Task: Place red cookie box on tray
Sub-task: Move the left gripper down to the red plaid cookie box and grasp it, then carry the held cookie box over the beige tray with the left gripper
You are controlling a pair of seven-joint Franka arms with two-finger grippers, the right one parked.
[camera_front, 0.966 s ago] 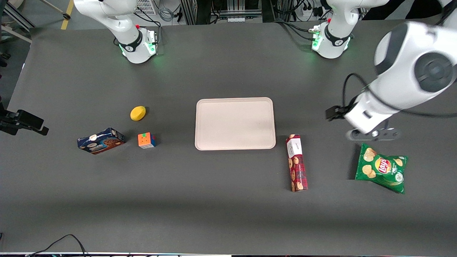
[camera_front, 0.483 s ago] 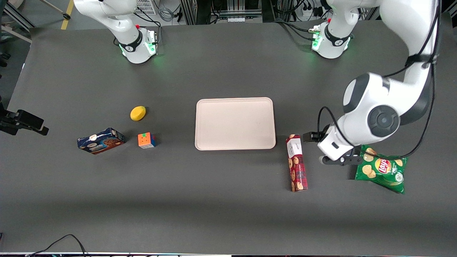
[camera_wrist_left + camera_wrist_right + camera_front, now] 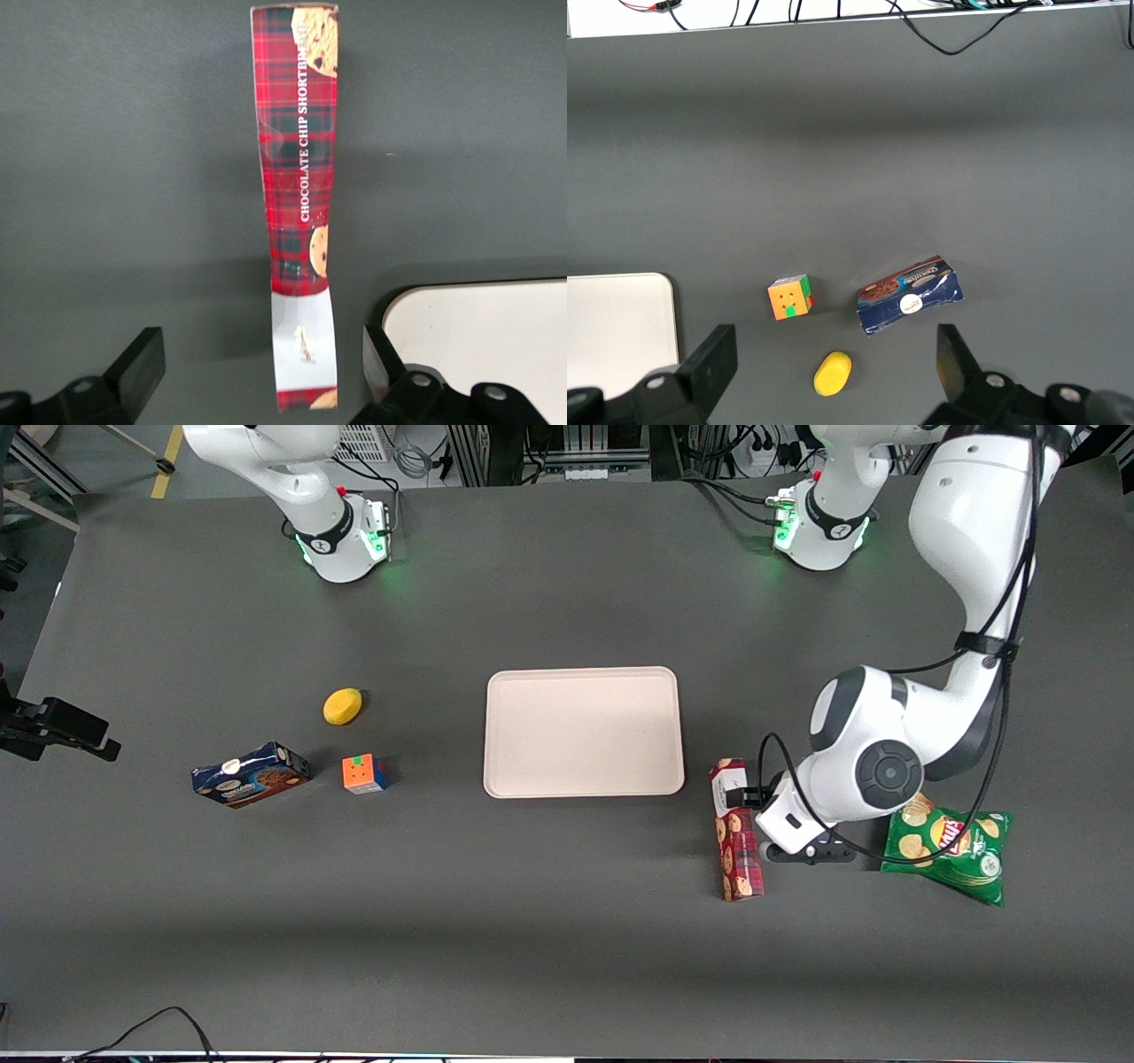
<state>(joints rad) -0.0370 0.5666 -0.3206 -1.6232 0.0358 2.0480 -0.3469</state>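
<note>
Lying flat on the dark grey table (image 3: 567,921), long narrow red plaid cookie box (image 3: 736,830), just beside the large pale pinkish-beige tray (image 3: 585,732) at that tray's working-arm corner, white label end nearest the tray, not yet lifted. Hanging above the box's white label end (image 3: 302,352), left arm's gripper (image 3: 263,365), fingers spread wide and straddling the box's width, apparently lined up to descend and pinch the narrow sides. Readable along the box: "CHOCOLATE CHIP SHORTBREAD". Near the box, farther from the tray, green crinkled chip bag (image 3: 950,844), logo partly hidden by the arm.
</note>
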